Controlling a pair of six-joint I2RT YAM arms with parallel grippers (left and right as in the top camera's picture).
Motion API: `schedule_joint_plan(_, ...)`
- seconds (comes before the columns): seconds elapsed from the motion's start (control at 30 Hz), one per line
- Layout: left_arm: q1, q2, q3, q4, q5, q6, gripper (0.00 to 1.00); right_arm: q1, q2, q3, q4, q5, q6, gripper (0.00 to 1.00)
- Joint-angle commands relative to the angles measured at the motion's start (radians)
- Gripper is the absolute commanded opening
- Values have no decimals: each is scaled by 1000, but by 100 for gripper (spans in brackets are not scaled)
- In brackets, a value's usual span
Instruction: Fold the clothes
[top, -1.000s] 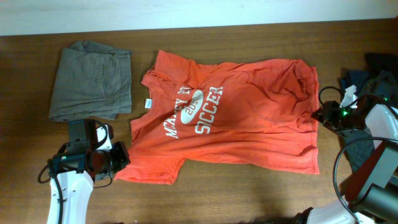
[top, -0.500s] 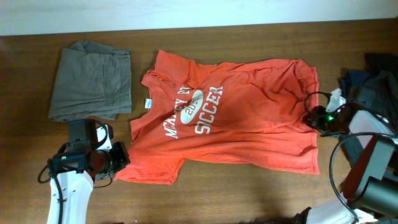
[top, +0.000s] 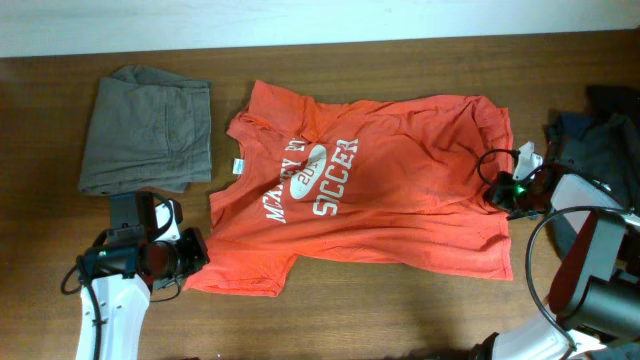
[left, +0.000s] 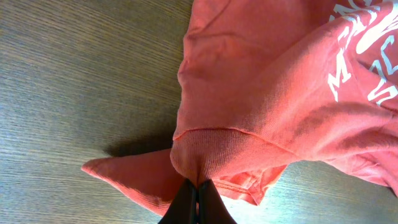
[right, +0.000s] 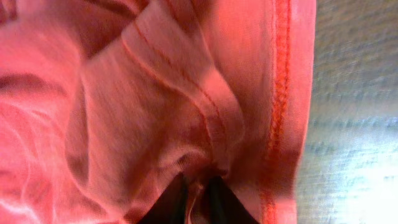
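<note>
T-shirt (top: 370, 190) lies flat and unfolded at centre of desk (top: 400, 310); grey garment (top: 148, 128), upper left, appears folded; dark garments (top: 600, 130), right edge, lie heaped. Left end effector (left: 198, 191) clamps sleeve (left: 211, 155); right end effector (right: 196, 190) pinches fabric near hem (right: 280, 93); first fold not yet made.

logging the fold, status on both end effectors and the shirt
Left end effector shut on orange T-shirt sleeve. Right end effector astride hem fold, grip unclear. Shirt spread, unfolded. Nothing lying on it.

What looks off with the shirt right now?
The orange T-shirt lies wrinkled: its hem bunches at the right gripper, and a sleeve is crumpled where the left gripper pinches it.
</note>
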Motion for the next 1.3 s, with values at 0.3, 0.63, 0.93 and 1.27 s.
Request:
schedule_joint_plan(0.3,5,-7,10,-2,-4,16,1,-74,-40,166,10,-47,2,4)
schedule_joint_plan(0.63,5,-6,10,-1,-8,16,0,-74,-39,166,115,40,2,4)
schedule_joint_plan(0.93,5,-7,10,-1,-8,16,0,-106,-39,166,32,24,62,18)
schedule_joint_plan(1.27,5,-6,10,-1,-8,16,1,-117,-39,166,-372,15,63,41)
